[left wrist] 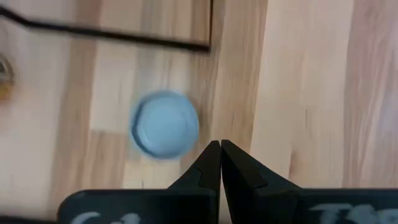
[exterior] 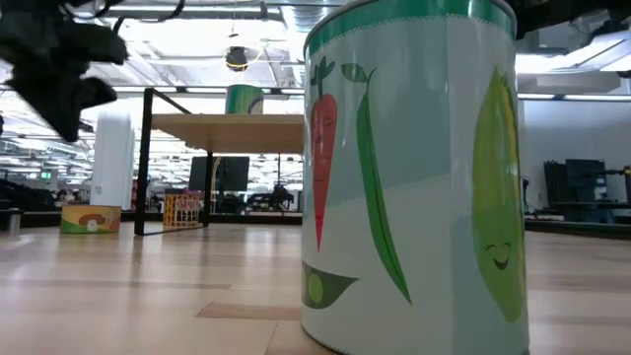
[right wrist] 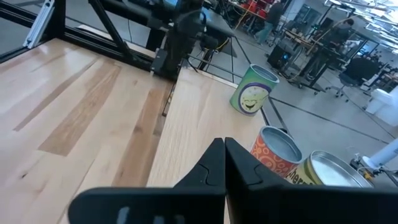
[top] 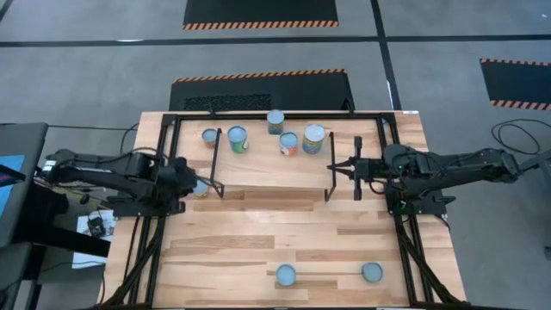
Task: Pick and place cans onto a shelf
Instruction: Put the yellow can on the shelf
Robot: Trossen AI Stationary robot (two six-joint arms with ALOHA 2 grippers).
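Left claw (top: pixel 191 183): fingers pressed together, holding nothing, hanging over the table's left side by the shelf's left legs.
Can under left claw (left wrist: pixel 165 124): a round blue-grey top standing on the table just ahead of the fingertips, not touched; from above it peeks out at the claw's right edge (top: pixel 201 188).
Right claw (top: pixel 336 168): fingers pressed together and empty, pointing left, tips just off the shelf's right end.
Shelf (top: pixel 267 170): light board on thin black legs, across the table's far half between the two arms.
Cans on shelf: three along the far edge, green one (top: pixel 238 139), orange one (top: pixel 288 143), wider one (top: pixel 313 138); small one at left is on the table, just off the shelf's left end.
Fifth can (top: pixel 275 121): stands at the far edge, behind those three; whether on the board or just past it I cannot tell.
Near cans: two on the table's near edge, well apart from both arms, one left (top: pixel 286 275), one right (top: pixel 372 272).
Table (top: pixel 258 232): wood planks, black frame.
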